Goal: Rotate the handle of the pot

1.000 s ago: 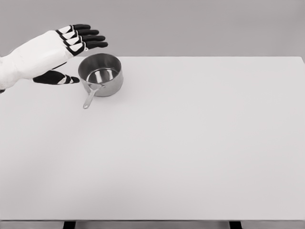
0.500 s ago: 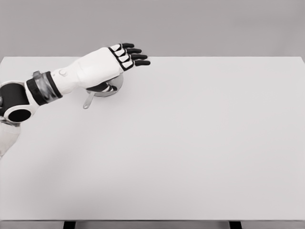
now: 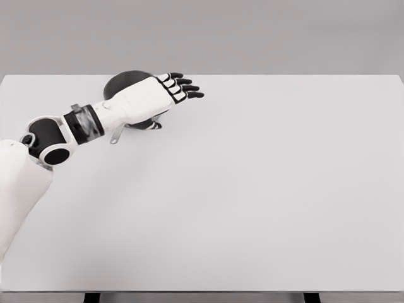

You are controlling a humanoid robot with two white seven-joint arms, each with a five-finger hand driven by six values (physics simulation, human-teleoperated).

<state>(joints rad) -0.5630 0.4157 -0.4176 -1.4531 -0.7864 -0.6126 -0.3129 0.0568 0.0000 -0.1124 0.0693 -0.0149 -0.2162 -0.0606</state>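
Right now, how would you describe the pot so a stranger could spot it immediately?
Look at the white table, toward its far left corner. There, mostly hidden under the left hand, sits the pot, round, metal and grey. Its thin handle sticks out toward the viewer below the wrist.

from my seat it's a big plain white table [image 3: 265,189] filling nearly the whole head view, matte top, no marks on it. behind it i only get a flat grey wall [image 3: 284,35], no windows or seams. light is soft and even, faint shading only. two dark table legs [image 3: 92,297] peek out under the front edge.
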